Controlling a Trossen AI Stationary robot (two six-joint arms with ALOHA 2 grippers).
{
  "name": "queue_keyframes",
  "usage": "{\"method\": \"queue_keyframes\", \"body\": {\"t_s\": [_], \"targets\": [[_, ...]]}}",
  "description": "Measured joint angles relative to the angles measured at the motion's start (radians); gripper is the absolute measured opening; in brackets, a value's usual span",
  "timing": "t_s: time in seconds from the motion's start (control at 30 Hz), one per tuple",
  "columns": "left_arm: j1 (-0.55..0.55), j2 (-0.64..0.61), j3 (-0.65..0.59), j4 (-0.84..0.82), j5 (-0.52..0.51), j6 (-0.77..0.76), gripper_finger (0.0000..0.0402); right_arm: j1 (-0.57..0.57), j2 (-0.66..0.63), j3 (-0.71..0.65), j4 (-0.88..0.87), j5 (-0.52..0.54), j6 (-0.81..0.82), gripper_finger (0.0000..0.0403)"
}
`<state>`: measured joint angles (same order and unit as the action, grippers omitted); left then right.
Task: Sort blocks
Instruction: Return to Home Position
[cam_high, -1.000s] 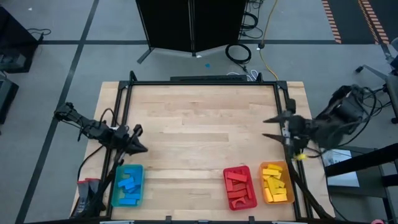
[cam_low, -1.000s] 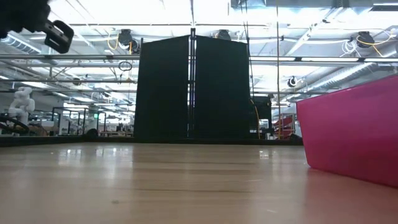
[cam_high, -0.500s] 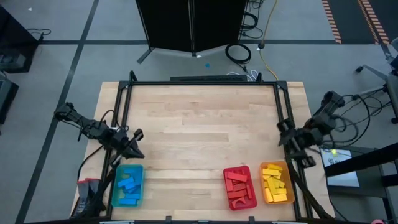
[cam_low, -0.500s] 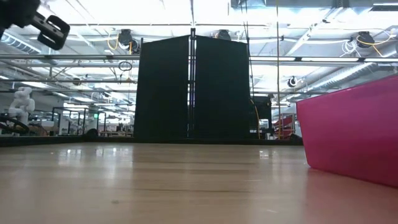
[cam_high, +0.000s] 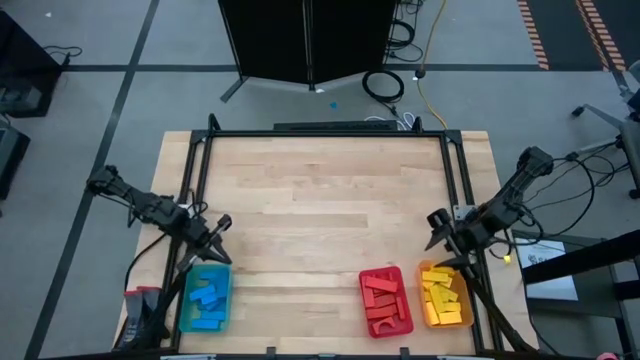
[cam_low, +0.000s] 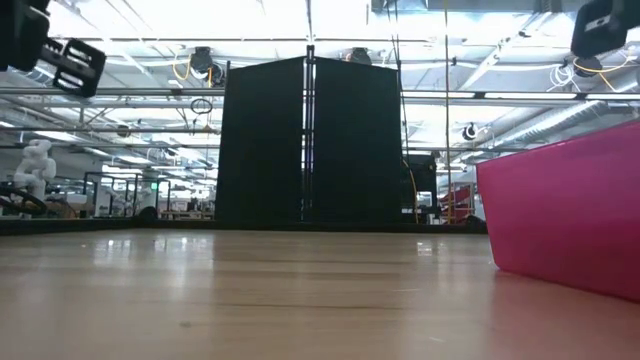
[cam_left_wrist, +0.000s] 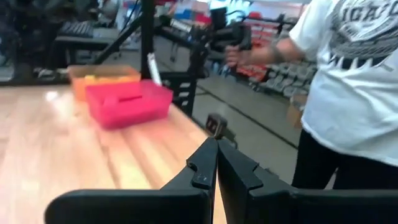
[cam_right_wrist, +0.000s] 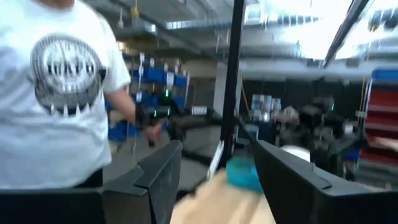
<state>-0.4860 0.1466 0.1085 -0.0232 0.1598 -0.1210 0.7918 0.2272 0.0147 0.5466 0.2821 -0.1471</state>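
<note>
Small blue blocks (cam_high: 205, 297) lie jumbled at mixed angles in a blue plastic tray (cam_high: 229, 318) at about 7 o'clock on the pale wooden surface (cam_high: 320, 210). Small red blocks (cam_high: 383, 298) fill a red plastic tray (cam_high: 364, 328) and small yellow blocks (cam_high: 440, 292) an orange plastic tray (cam_high: 468, 318), side by side at about 5 o'clock. Each tray's long axis runs from 12 to 6. From overhead, no block shows loose on the bare wood.

The left end effector (cam_high: 216, 246) hangs just off the blue tray's 12 o'clock end, fingers pressed together and holding nothing. The right end effector (cam_high: 438, 238) hangs just off the orange tray's 12 o'clock end, fingers spread and empty.

Every block lies toward 6 o'clock from its nearer arm: blue by the left, yellow and red by the right. The sorting looks finished, so each arm likely only needs to pull away toward its own side edge.

A person (cam_left_wrist: 354, 81) in a white printed T-shirt stands beyond the surface.
</note>
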Motion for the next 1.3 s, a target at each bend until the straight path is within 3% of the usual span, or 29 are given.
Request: {"method": "queue_keyframes", "body": {"t_s": [0.13,0.27,0.37,0.63,0.7,0.8,0.87,1.13,1.3], "targets": [[0.021,-0.008,-0.011,-0.034,-0.004,0.006,0.0017,0.000,0.001,-0.001,-0.095,0.029,0.030,0.0199],[0.039,-0.012,-0.099,0.045,-0.016,-0.024,0.0017,0.000,0.001,-0.001,-0.172,0.147,0.082,0.0199],[0.061,0.001,-0.101,0.050,-0.054,0.051,0.0017,0.000,0.000,-0.001,-0.206,0.205,0.112,0.0199],[0.181,0.003,-0.102,0.040,-0.105,0.102,0.0017,-0.011,-0.002,-0.001,-0.224,0.218,0.124,0.0199],[0.206,0.003,-0.102,0.041,-0.104,0.103,0.0017,-0.039,-0.001,-0.001,-0.163,0.217,0.035,0.0199],[0.243,0.003,-0.102,0.042,-0.104,0.104,0.0017,-0.098,-0.003,0.000,-0.067,0.188,-0.141,0.0199],[0.271,0.003,-0.102,0.052,-0.104,0.114,0.0017,-0.153,-0.002,0.001,-0.074,0.142,-0.174,0.0199],[0.443,0.003,-0.103,0.125,-0.047,0.162,0.0017,-0.413,0.004,0.000,-0.221,0.016,0.018,0.0199],[0.563,0.003,-0.103,0.135,0.060,0.162,0.0017,-0.572,0.004,0.000,-0.193,-0.158,0.031,0.0199]]}}
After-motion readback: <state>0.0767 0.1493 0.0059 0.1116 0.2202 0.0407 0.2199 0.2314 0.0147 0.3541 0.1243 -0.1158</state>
